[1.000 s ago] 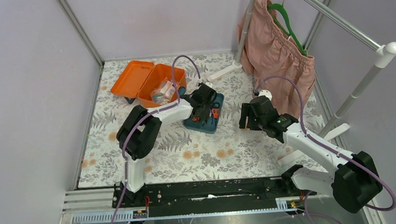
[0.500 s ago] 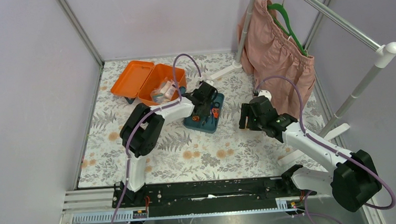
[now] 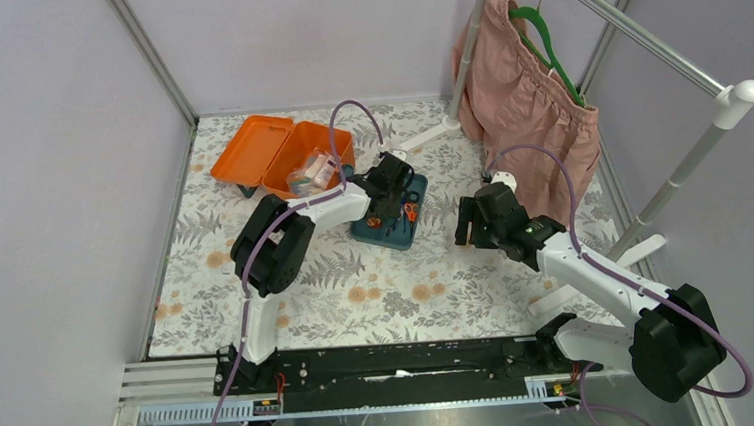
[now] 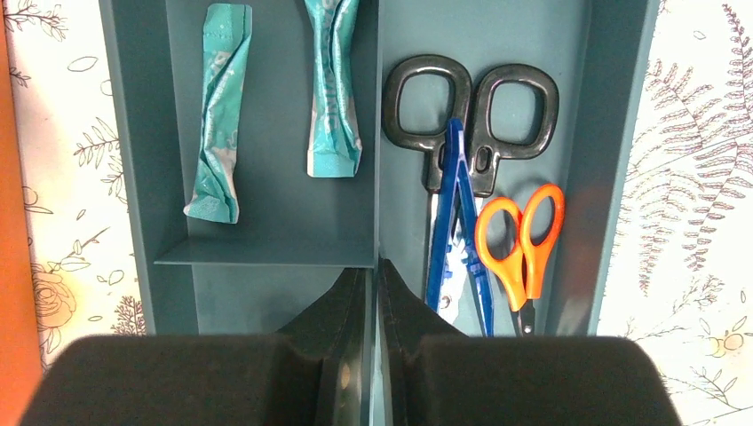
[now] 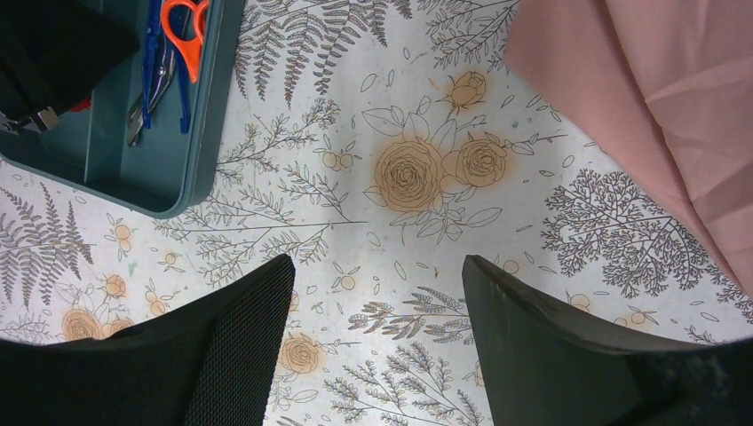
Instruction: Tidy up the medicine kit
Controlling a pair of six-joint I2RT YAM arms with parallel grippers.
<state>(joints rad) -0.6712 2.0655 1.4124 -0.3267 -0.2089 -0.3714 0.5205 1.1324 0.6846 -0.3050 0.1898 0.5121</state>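
The medicine kit is an orange box, lid open, with packets inside, at the back left of the floral mat. Its teal insert tray lies on the mat to the right of the box. In the left wrist view the tray holds two teal sachets, black scissors, orange scissors and blue tweezers. My left gripper straddles the tray's middle divider, its fingers pressed against both sides of it. My right gripper hangs open over bare mat, right of the tray.
A pink garment on a green hanger hangs from a metal rack at the back right and reaches down near my right gripper. The garment fills the right wrist view's upper right. Walls close in the left and back.
The left gripper's jaws have closed in on the tray's divider, and the left arm has shifted slightly. The right arm has not moved.
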